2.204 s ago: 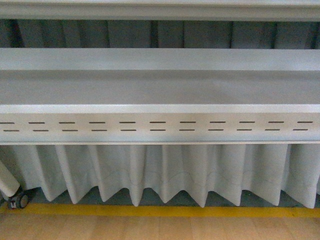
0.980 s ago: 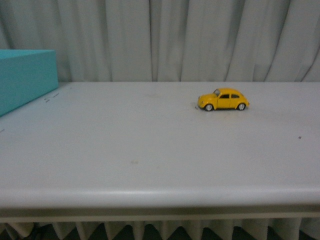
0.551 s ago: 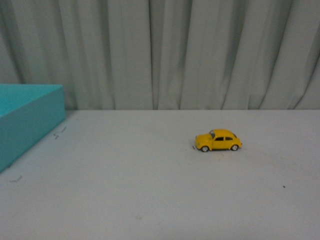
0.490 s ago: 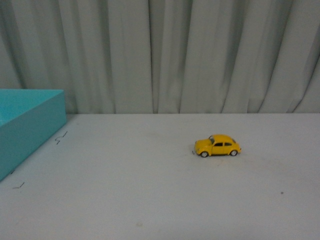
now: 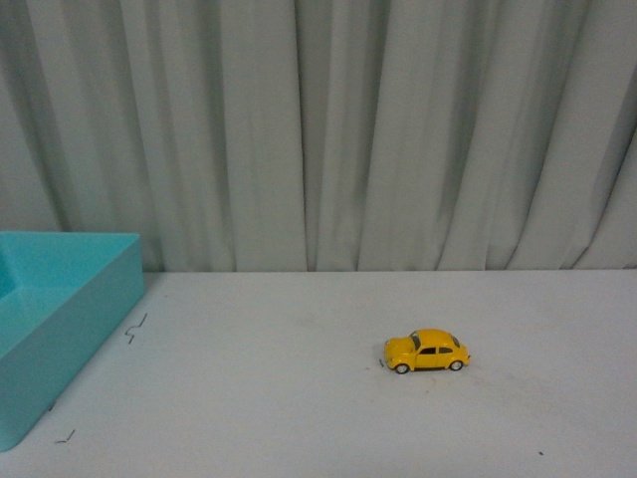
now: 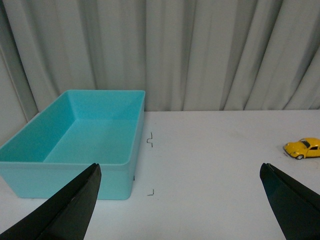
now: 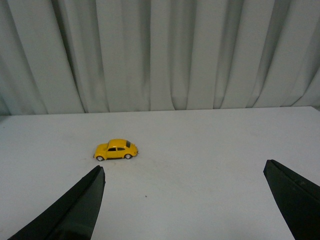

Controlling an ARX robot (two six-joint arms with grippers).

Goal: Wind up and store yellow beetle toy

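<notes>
One yellow toy car (image 5: 426, 352) is all you have to handle, and in the front view it stands on its wheels on the pale surface (image 5: 299, 428). It is right of the middle and closer to the far edge, where the curtain (image 5: 318, 129) hangs. A blue box (image 5: 75, 334) sits at the left edge, well apart from the car. A few small dark marks lie on the surface just beside the box. Neither arm shows in this view.

In the left wrist view the left jaws are released and spread wide, with nothing between them. Beyond them you look into the blue box (image 6: 50, 177), and no toy shows inside it. The toy car (image 6: 303, 148) is far off toward the opposite side of the surface.

In the right wrist view the right jaws are likewise released and spread wide, holding nothing. The toy car (image 7: 116, 149) stands ahead of them, apart from both tips, with bare surface all round it.

Judge the task as not yet begun: the car is ungripped, nothing suggests it has been wound, and it is outside the box. You have every step left: reach it, most likely with the right arm, take hold, wind it, then set it in the box.
</notes>
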